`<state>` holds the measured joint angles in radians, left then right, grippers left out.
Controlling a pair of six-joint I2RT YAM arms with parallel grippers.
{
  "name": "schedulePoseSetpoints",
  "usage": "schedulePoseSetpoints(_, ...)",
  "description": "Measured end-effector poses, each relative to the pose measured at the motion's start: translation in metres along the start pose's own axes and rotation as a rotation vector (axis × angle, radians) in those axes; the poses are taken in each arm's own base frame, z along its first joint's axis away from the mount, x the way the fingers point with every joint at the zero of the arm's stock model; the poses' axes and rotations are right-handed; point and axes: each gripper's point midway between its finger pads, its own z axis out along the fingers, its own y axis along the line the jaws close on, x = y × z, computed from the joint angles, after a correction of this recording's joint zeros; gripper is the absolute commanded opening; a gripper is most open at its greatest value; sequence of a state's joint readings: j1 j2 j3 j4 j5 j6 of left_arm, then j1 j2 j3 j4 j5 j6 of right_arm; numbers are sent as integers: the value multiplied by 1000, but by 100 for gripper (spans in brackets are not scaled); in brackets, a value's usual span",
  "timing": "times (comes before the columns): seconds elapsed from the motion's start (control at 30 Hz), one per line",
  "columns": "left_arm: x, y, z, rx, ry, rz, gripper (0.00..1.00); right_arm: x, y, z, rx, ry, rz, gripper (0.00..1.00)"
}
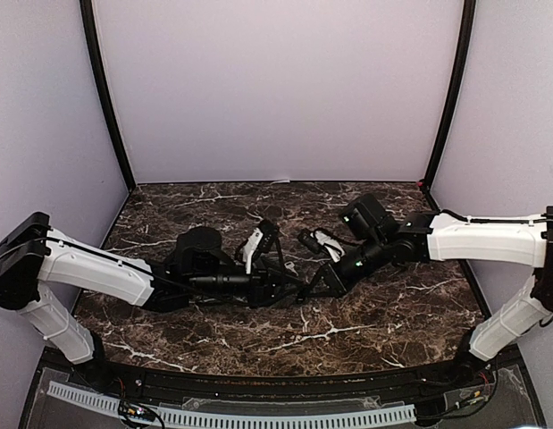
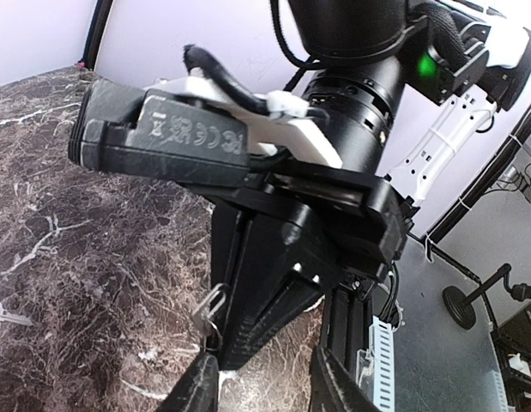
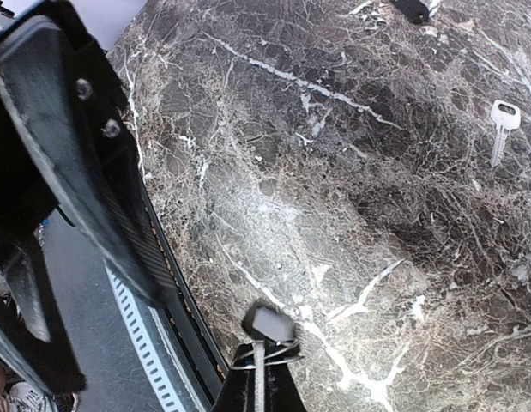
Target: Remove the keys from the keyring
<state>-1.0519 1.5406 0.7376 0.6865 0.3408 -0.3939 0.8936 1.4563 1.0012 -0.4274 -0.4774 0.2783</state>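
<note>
**Right end effector.** The right end effector (image 3: 261,382) is closed. A thin wire keyring (image 3: 265,356) is gripped at its fingertips. One silvery ringed key (image 3: 267,324) is threaded on the keyring, and its head stands just beyond the fingertips, above the counter (image 3: 359,197). In the left wrist view the keyring (image 2: 209,311) is seen at the pointed tip of the right end effector, raised off the dark marble.

**Left end effector.** The left end effector (image 2: 263,371) is open, and a clear gap is visible between its two fingers (image 2: 196,386). The tip of the right end effector is located just beyond that gap. The nearer finger is positioned directly below the keyring. Whether contact is made cannot be determined.

**Arm layout.** In the top view the left arm (image 1: 97,273) and the right arm (image 1: 481,237) are extended inward, and both wrists are brought together near the middle of the counter. The end effectors themselves can be told apart in that view.

**Detached parts.** A loose key (image 3: 503,129) is laid flat on the counter, well apart from the keyring, with its head pointed away from the right end effector. A key (image 2: 3,316) is also seen flat on the marble at the left border of the left wrist view. Whether it is the loose key cannot be determined.
</note>
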Motion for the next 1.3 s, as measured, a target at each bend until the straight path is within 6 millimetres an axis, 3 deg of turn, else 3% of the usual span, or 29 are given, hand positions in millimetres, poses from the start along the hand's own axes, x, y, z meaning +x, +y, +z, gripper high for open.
schedulePoseSetpoints(0.27, 2, 3, 13, 9, 20, -30, 36, -3, 2, -2, -3, -15, 3, 0)
schedulePoseSetpoints(0.43, 0, 8, 13, -10, 9, -44, 42, -8, -4, -6, 46, -42, 0, 0)
schedulePoseSetpoints(0.67, -6, 16, 8, -13, -19, -48, 44, -21, 4, -14, 23, -100, -29, 0)
schedulePoseSetpoints(0.97, -7, 11, 8, 23, -12, -39, 32, -19, 14, -10, -48, -83, -40, 0)
schedulePoseSetpoints(1.3, -5, 10, 15, 56, -9, -59, 26, -18, 17, -9, -69, -77, -47, 0)
